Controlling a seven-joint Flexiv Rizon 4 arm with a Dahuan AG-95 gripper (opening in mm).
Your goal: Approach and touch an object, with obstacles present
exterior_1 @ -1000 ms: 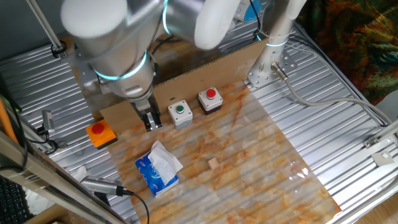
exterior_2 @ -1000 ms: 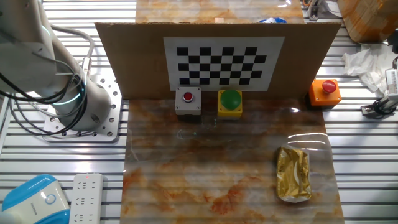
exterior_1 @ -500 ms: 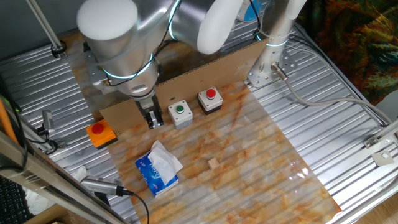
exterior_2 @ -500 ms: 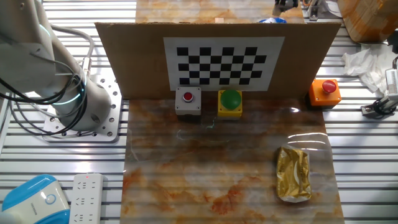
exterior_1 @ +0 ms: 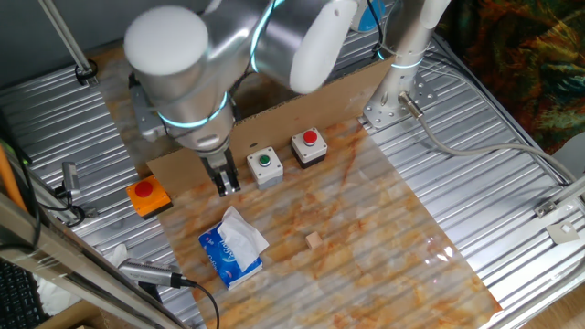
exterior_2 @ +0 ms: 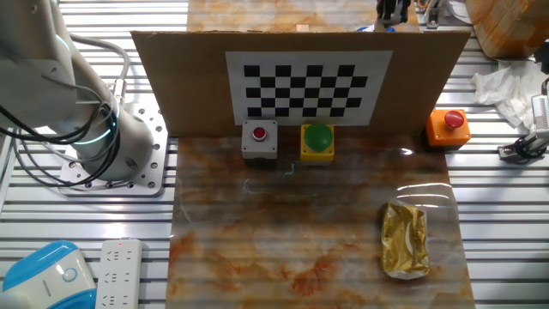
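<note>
In one fixed view my gripper [exterior_1: 225,181] points down with its fingers close together, holding nothing. It hangs just left of the grey box with a green button [exterior_1: 265,166] and above the blue tissue pack [exterior_1: 232,247]. A grey box with a red button [exterior_1: 309,148] stands further right. An orange box with a red button [exterior_1: 148,196] lies to the left. In the other fixed view only dark fingertips [exterior_2: 393,10] show above the board's top edge. The red [exterior_2: 259,140], green [exterior_2: 318,140] and orange [exterior_2: 449,126] buttons also show there.
A cardboard wall [exterior_1: 302,100] stands behind the buttons; its checkerboard face [exterior_2: 300,81] shows in the other fixed view. A small wooden cube [exterior_1: 314,240] lies mid-table. A gold packet [exterior_2: 405,240] lies front right. The arm's base [exterior_2: 111,146] and its mount [exterior_1: 384,110] stand beside the board.
The arm's wrist has swung slightly to the right while the fingers stay by the green button box. In the other fixed view the fingertips have come into sight above the board.
</note>
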